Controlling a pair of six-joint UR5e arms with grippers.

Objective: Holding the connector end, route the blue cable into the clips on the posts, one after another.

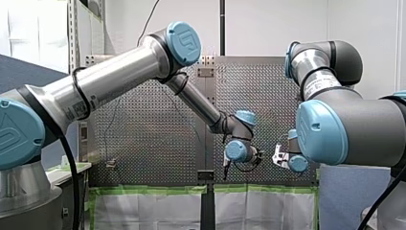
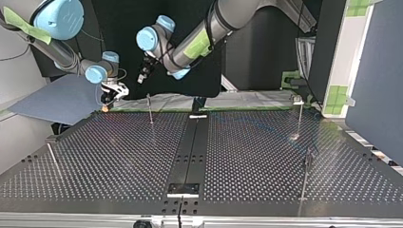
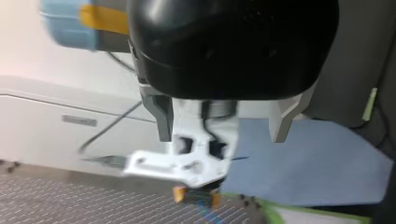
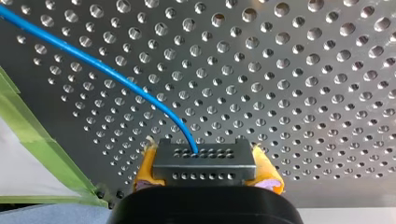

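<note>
In the right wrist view my right gripper [image 4: 204, 173] is shut, its yellow pads [image 4: 144, 170] on both sides of a dark multi-hole connector [image 4: 204, 159]. The blue cable [image 4: 107, 72] leaves the connector and curves away over the perforated table [image 4: 303, 84]. At the top view's left the right gripper [image 2: 105, 105] hangs low over the table's far edge. My left gripper [image 2: 142, 76] hovers higher, beside it. In the left wrist view the left gripper [image 3: 222, 137] stands open with nothing held, and the right gripper's white body [image 3: 182, 163] shows beyond it.
Thin posts stand on the table: one near the far edge [image 2: 149, 108], one at the far right [image 2: 300, 116], one nearer at the right [image 2: 305, 178] and a leaning one at the left [image 2: 52, 159]. Green tape [image 4: 32, 135] lines the table's edge.
</note>
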